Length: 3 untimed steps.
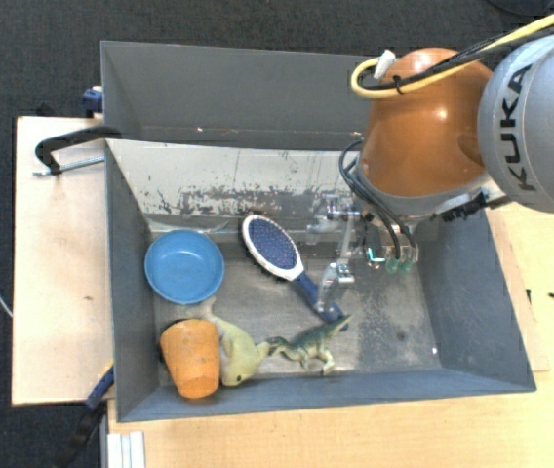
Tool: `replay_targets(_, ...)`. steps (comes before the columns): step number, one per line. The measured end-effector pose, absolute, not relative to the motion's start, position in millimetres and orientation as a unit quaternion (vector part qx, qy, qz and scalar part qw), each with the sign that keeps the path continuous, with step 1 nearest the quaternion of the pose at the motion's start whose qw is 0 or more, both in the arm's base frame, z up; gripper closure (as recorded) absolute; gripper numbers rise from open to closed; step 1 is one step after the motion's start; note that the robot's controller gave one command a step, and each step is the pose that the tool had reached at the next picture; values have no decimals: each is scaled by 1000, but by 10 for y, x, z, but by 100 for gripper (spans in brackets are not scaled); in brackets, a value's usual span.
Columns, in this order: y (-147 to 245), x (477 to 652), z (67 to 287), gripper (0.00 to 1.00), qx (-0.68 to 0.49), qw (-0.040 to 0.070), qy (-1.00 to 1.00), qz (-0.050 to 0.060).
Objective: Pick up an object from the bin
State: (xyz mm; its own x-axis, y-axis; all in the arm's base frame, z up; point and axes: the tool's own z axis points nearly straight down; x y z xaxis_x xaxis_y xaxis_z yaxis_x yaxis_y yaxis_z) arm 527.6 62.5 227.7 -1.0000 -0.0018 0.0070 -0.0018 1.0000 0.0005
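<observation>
Bare floor lies open along the right side of the grey metal bin (238, 91), while a round blue plastic bowl (184, 266), an orange plastic cup (192, 359), a pale yellow-green toy (241, 354) and a green toy dinosaur (306, 344) crowd its left and near edges. The gripper (340, 261) hangs low mid-bin, over the handle end of an oval blue-and-white hairbrush (272, 247). Whether it is open or closed cannot be told.

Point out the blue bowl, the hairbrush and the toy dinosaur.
blue bowl (184, 267): camera view, its inside bottom.
hairbrush (272, 246): camera view, the bristle face of its head.
toy dinosaur (305, 345): camera view, its body.
</observation>
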Motion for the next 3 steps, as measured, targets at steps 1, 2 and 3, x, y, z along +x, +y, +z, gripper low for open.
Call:
replay_targets(1,207,5393,1181,0,-59,4,-998,0)
replay_targets(2,-6,5426,826,0,-95,-12,-995,-4)
replay_targets(3,16,5351,781,100,-92,1,-996,-4)
